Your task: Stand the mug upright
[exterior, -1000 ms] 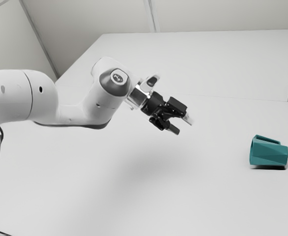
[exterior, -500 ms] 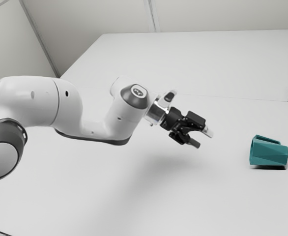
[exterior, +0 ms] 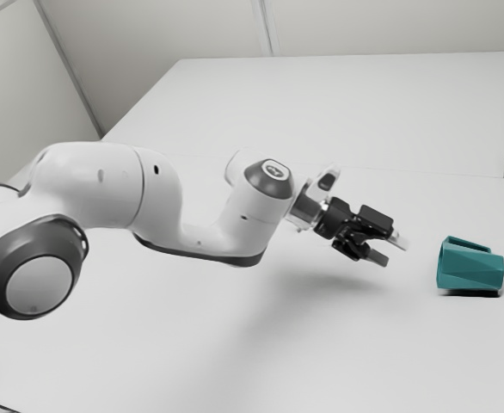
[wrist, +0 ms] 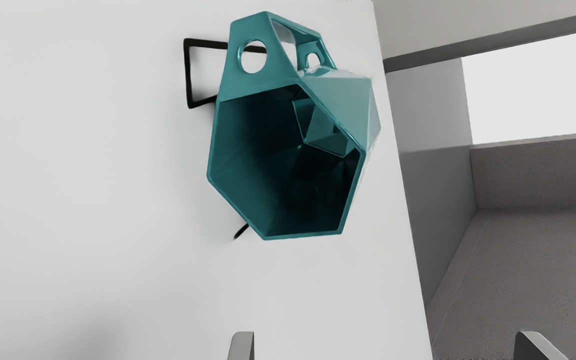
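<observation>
A teal faceted mug (exterior: 470,266) lies on its side on the white table, its mouth facing the gripper. The black gripper (exterior: 390,249) hangs above the table, a short gap to the exterior view's left of the mug, touching nothing. Looking from the hand, I see into the dark inside of the mug (wrist: 248,150), with its holed handle at one side. The two fingertips of the gripper (wrist: 384,345) stand wide apart with nothing held between them.
The white table (exterior: 338,344) extends around the mug and under the arm. In the wrist view, the table's edge runs close past the mug, with grey walls and floor beyond. A pale panel (exterior: 347,112) stands behind in the exterior view.
The arm and gripper have moved toward the exterior view's right and somewhat lower, closer to the mug. The mug has stayed where it was.
</observation>
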